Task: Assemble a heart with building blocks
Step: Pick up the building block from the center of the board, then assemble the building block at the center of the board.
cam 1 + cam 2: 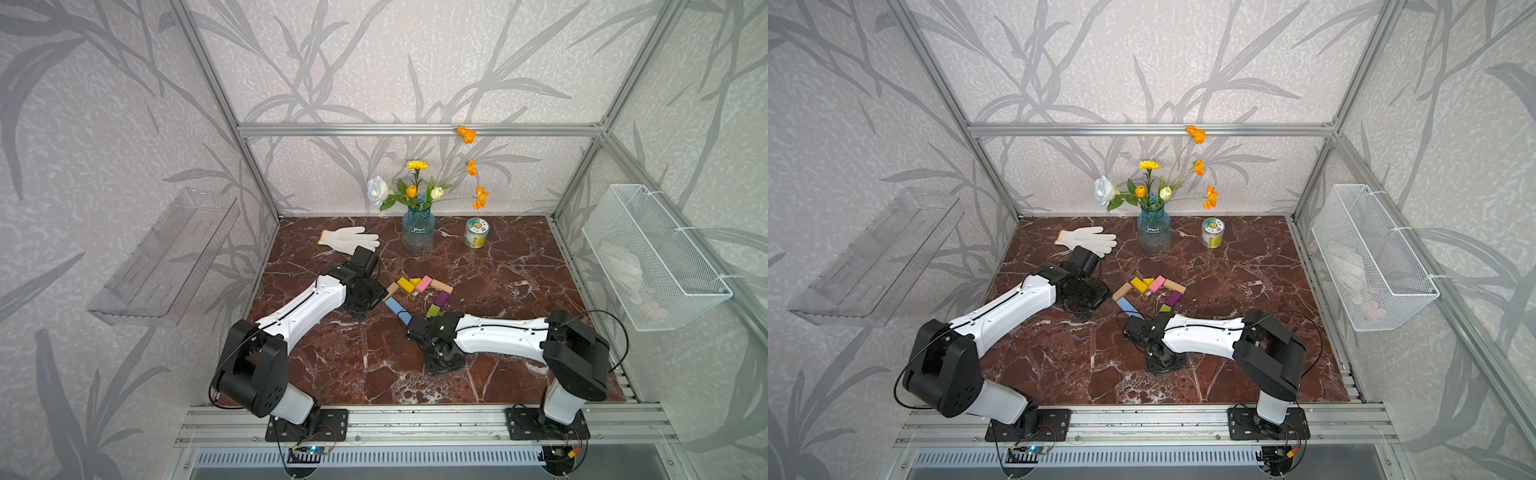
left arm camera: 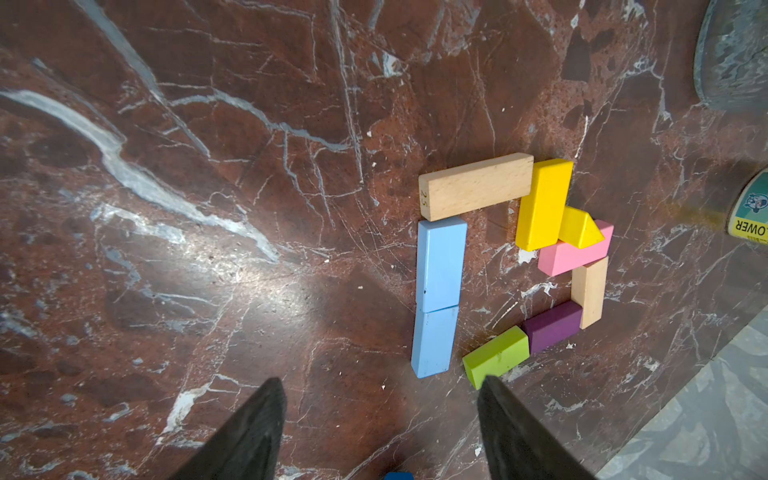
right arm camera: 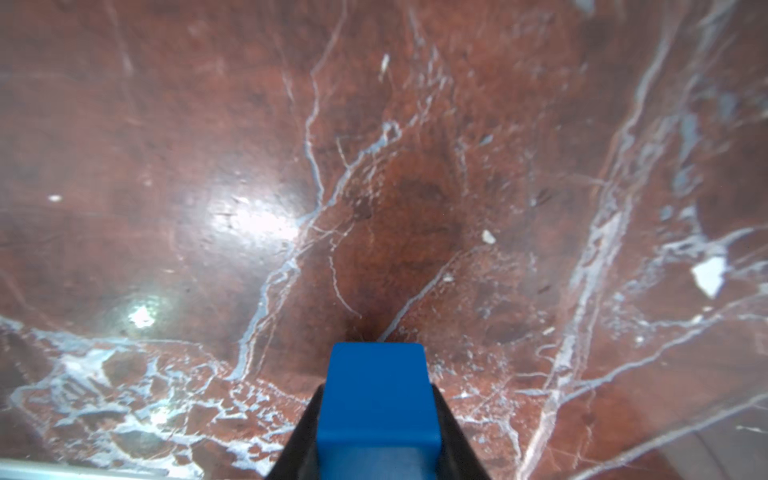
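Marble counter (image 2: 208,124) holds a tan block (image 2: 476,187) marked "25". Left claw (image 2: 380,379) is spread wide, empty; right claw (image 3: 377,388) grips a blue block (image 3: 378,370).

The table (image 2: 208,249) looks like polished red-brown marble, glossy enough to throw glare. The tan block (image 2: 476,187) shows bare wood grain; the light blue block (image 2: 440,262) and yellow block (image 2: 542,203) wear smooth matt paint (the dark blue block (image 3: 378,390) has a slight sheen). At eleven o'clock of them the glove (image 1: 351,239) is white knitted cloth; at twelve the vase (image 1: 417,232) is clear blue glass. The basket (image 1: 665,266) is white wire mesh, the frame (image 1: 415,129) brushed metal.
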You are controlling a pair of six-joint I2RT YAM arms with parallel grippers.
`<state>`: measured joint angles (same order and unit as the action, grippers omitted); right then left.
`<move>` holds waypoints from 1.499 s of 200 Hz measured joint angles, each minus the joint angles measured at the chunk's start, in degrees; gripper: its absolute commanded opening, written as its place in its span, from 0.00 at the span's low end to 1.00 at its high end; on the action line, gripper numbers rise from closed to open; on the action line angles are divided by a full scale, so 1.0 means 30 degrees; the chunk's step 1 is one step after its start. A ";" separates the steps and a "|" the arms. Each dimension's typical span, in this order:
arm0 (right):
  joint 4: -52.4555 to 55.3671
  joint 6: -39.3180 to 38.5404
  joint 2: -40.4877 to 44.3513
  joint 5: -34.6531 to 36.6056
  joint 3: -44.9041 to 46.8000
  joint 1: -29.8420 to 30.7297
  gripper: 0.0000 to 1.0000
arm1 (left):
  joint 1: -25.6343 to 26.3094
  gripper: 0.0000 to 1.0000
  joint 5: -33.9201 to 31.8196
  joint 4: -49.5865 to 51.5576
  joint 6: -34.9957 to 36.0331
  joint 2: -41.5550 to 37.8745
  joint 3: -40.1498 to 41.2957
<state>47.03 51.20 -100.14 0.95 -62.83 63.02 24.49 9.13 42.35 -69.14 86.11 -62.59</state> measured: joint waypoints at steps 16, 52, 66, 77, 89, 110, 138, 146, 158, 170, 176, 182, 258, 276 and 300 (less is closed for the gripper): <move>0.0612 -0.0707 -0.0117 0.0466 -0.0896 0.0000 0.18 | -0.0095 0.74 0.0000 0.0000 0.0015 0.0000 0.0000; 0.1515 -0.4648 -0.1392 0.1166 -0.4575 -0.0306 0.20 | -0.0401 0.74 0.0015 0.0007 0.0058 -0.0080 -0.0007; 0.1566 -0.6433 -0.1581 0.1180 -0.5581 -0.0452 0.21 | -0.0539 0.74 0.0015 0.0015 0.0066 -0.0204 0.0000; 0.1545 -0.7927 -0.1596 0.1173 -0.6062 -0.0546 0.21 | -0.0656 0.74 0.0022 0.0015 0.0073 -0.0328 0.0000; 0.1515 -0.9311 -0.1596 0.1166 -0.6397 -0.0678 0.21 | -0.0787 0.74 0.0044 0.0007 0.0080 -0.0481 0.0029; 0.1610 -1.1074 -0.1778 0.0903 -0.6812 -0.1100 0.21 | -0.1005 0.74 0.0066 0.0007 0.0087 -0.0685 0.0102; 0.1668 -1.2575 -0.2769 0.0335 -0.7264 -0.2229 0.21 | -0.1217 0.74 0.0124 0.0015 0.0102 -0.0780 0.0211; 0.1778 -1.2968 -0.3191 0.0160 -0.7431 -0.2521 0.21 | -0.1260 0.74 0.0146 0.0015 0.0131 -0.0780 0.0211; 0.2047 -1.3376 -0.3942 0.0000 -0.7876 -0.2929 0.21 | -0.1326 0.74 0.0189 0.0015 0.0160 -0.0780 0.0211; 0.2127 -1.3661 -0.4641 -0.0168 -0.8284 -0.3220 0.21 | -0.1362 0.74 0.0211 0.0015 0.0197 -0.0780 0.0211; 0.2157 -1.3814 -0.4918 -0.0219 -0.8422 -0.3308 0.21 | -0.1384 0.74 0.0226 0.0007 0.0204 -0.0780 0.0211; 0.2178 -1.3923 -0.5107 -0.0284 -0.8510 -0.3359 0.21 | -0.1421 0.74 0.0270 0.0007 0.0211 -0.0780 0.0211; 0.2514 -1.4141 -0.5763 -0.0670 -0.9078 -0.3483 0.21 | -0.1807 0.74 0.0452 0.0007 0.0291 -0.0670 0.0211; 0.2521 -1.4083 -0.5807 -0.0678 -0.9085 -0.3599 0.21 | -0.1851 0.74 0.0495 -0.0007 0.0372 -0.0619 0.0211; 0.2579 -1.4098 -0.6186 -0.0634 -0.9129 -0.3730 0.22 | -0.1894 0.74 0.0510 -0.0051 0.0393 -0.0525 0.0211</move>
<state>54.76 8.91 -118.69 -0.95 -90.21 51.83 18.81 10.66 42.19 -67.96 84.53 -61.95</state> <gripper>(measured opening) 0.337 0.741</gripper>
